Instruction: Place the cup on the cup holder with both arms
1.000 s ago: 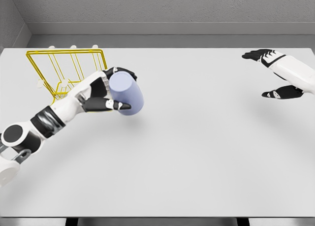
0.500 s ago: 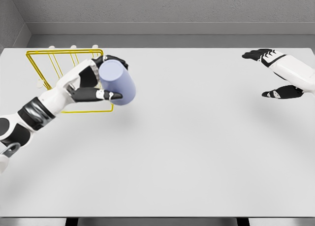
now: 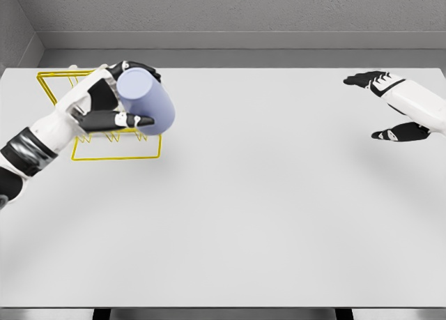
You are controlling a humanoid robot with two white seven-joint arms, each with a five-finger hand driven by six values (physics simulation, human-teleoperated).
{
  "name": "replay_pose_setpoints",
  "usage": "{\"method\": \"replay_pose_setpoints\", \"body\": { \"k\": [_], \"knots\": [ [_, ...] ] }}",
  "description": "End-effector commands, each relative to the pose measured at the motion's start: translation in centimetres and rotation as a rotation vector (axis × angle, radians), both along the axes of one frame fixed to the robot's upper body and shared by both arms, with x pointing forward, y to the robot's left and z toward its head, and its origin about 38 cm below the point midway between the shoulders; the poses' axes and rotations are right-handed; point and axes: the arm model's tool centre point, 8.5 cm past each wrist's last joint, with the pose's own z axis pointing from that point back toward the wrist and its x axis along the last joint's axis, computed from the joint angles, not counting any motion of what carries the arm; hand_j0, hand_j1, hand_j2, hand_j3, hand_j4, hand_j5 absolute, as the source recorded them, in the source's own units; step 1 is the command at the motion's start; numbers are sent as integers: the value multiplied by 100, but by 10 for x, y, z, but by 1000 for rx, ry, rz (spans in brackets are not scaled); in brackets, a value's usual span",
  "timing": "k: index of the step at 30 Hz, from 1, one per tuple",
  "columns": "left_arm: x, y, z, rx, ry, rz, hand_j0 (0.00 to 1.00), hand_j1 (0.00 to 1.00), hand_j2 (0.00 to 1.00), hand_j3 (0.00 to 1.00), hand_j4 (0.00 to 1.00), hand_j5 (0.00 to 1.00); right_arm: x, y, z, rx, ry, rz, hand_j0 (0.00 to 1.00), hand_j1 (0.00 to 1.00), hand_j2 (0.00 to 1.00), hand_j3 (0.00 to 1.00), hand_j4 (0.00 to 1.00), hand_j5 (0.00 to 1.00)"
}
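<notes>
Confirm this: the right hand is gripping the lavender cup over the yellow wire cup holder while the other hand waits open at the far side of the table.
Not quite. The head view shows the left hand gripping the lavender cup over the yellow wire cup holder; the right hand is the one waiting open at the far side of the table.

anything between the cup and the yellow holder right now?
Nothing visible. The left hand grips the lavender cup, held tilted in front of the yellow wire cup holder in the head view. The hand and the cup overlap the rack. The right hand is far off.
</notes>
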Motion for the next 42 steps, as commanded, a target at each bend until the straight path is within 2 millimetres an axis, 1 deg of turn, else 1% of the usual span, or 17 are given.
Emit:
{"method": "replay_pose_setpoints", "body": {
  "k": [1,4,12,24,33,42],
  "knots": [
    [2,5,2,-5,2,12,63,63,63,63,63,63,0,-2,3,5,-3,-5,100,100,100,100,100,100],
    [6,15,0,1,11,40,63,63,63,63,63,63,-1,-4,3,6,-5,-9,100,100,100,100,100,100],
    [12,23,-2,1,22,68,63,63,63,63,63,63,-2,-7,3,9,-6,-19,100,100,100,100,100,100],
    [14,26,-3,5,24,76,63,63,63,63,63,63,-2,-8,3,9,-5,-20,100,100,100,100,100,100],
    [10,23,-4,6,26,65,64,64,64,64,64,64,-3,-9,2,8,-2,-22,100,100,100,100,100,100],
    [11,28,-7,13,35,76,65,65,65,65,65,65,-3,-9,1,8,0,-23,100,100,100,100,100,100]
  ]
}}
